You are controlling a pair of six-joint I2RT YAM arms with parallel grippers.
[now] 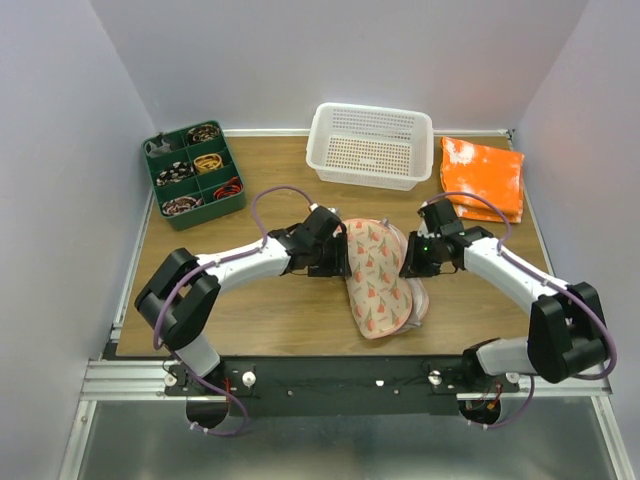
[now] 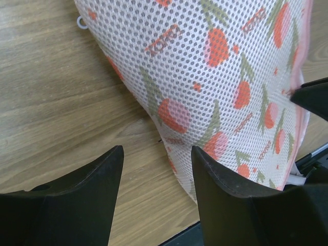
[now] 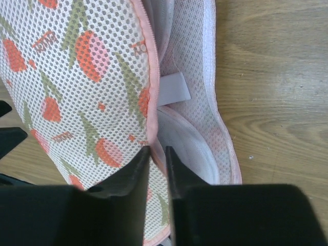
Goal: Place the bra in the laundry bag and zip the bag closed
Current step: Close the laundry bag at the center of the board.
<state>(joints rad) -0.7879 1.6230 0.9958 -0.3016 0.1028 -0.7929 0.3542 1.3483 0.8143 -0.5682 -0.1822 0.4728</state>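
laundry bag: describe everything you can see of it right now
The laundry bag is a bean-shaped clamshell of white mesh printed with red-orange fruit and green leaves, trimmed in pale pink. It lies flat on the wooden table, between the two arms, unzipped: the top shell sits offset, baring the lower shell's plain white lining on its right. The right gripper pinches the top shell's pink rim; the left gripper straddles the opposite edge, jaws open.

The wooden table (image 1: 280, 322) bears laundry bag (image 1: 375, 282), white basket (image 1: 365, 179), orange cloth (image 1: 482, 176), green tray (image 1: 206, 216)
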